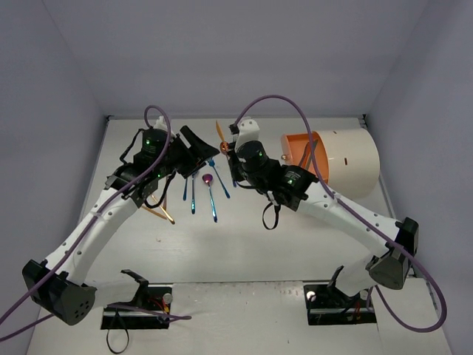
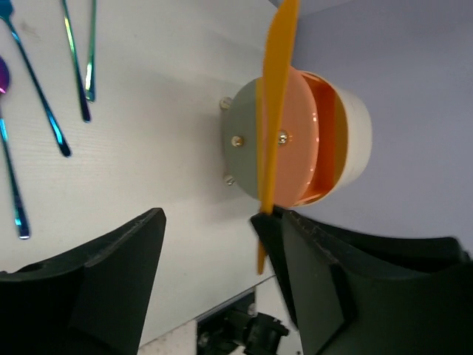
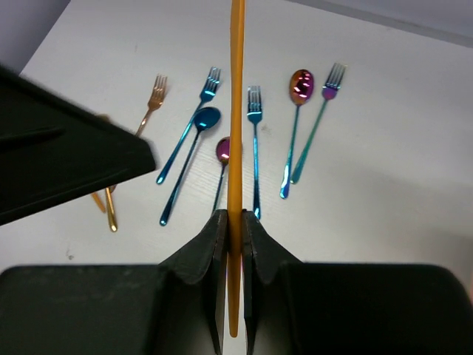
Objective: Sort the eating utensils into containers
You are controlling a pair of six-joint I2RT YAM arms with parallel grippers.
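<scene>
My right gripper (image 1: 224, 149) (image 3: 235, 222) is shut on a gold-orange utensil (image 1: 219, 132) (image 3: 236, 111) and holds it above the table. My left gripper (image 1: 194, 150) (image 2: 214, 244) is open right beside it. The same utensil (image 2: 277, 111) runs past the tip of the left gripper's right finger (image 2: 332, 281). Several blue and purple forks and spoons (image 1: 212, 198) (image 3: 254, 111) lie on the table below, with gold ones (image 1: 160, 213) (image 3: 152, 97) to their left. The white cabinet (image 1: 347, 159) (image 2: 356, 137) lies on its side at the right, with one orange drawer (image 1: 298, 151) (image 2: 325, 140) pulled out.
The cabinet's round front (image 2: 242, 140) carries small gold knobs. White walls close the table at the back and sides. The arm bases (image 1: 340, 299) stand at the near edge.
</scene>
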